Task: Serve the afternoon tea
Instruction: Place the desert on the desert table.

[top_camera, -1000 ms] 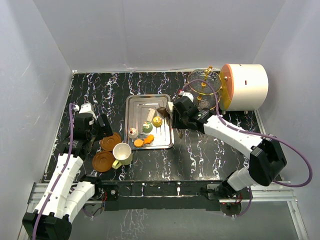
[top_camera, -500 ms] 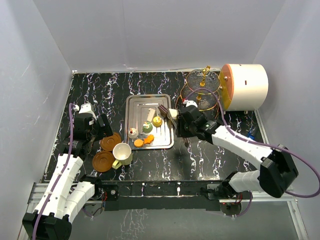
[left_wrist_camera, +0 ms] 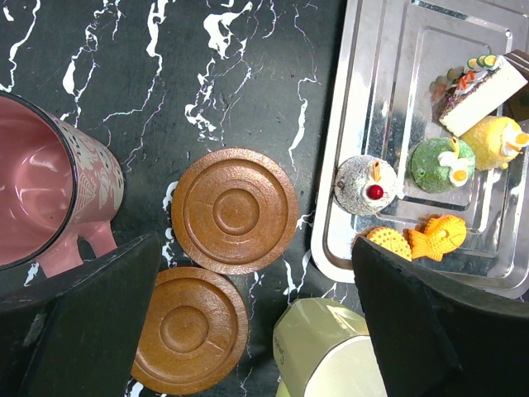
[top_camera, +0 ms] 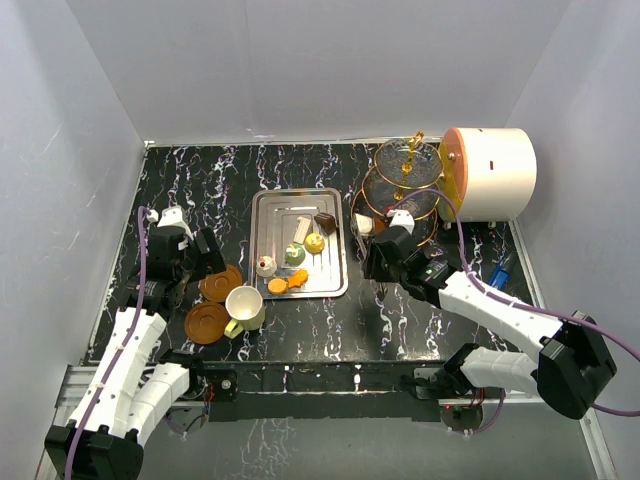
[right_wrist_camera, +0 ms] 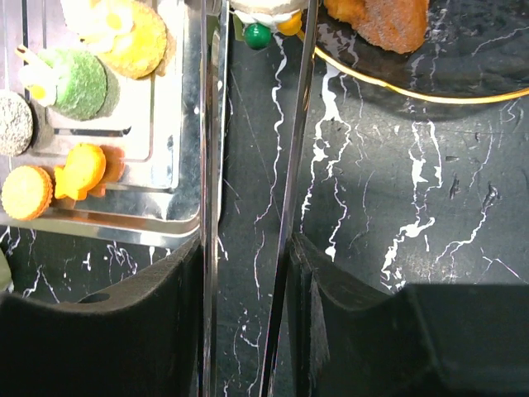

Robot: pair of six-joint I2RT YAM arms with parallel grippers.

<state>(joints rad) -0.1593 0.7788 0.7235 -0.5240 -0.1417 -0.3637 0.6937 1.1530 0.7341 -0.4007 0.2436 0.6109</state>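
In the left wrist view we see only part of the pink cup (left_wrist_camera: 45, 186), cut by the left edge. The cream cup (left_wrist_camera: 326, 351) runs off the bottom and the steel tray (left_wrist_camera: 331, 165) off the right. The left gripper (left_wrist_camera: 254, 244) hides the lower saucer's (left_wrist_camera: 190, 335) left rim. In the right wrist view, the top edge crops the small cake (right_wrist_camera: 263, 11) between the tongs (right_wrist_camera: 293, 165) and the orange cake (right_wrist_camera: 380, 21).
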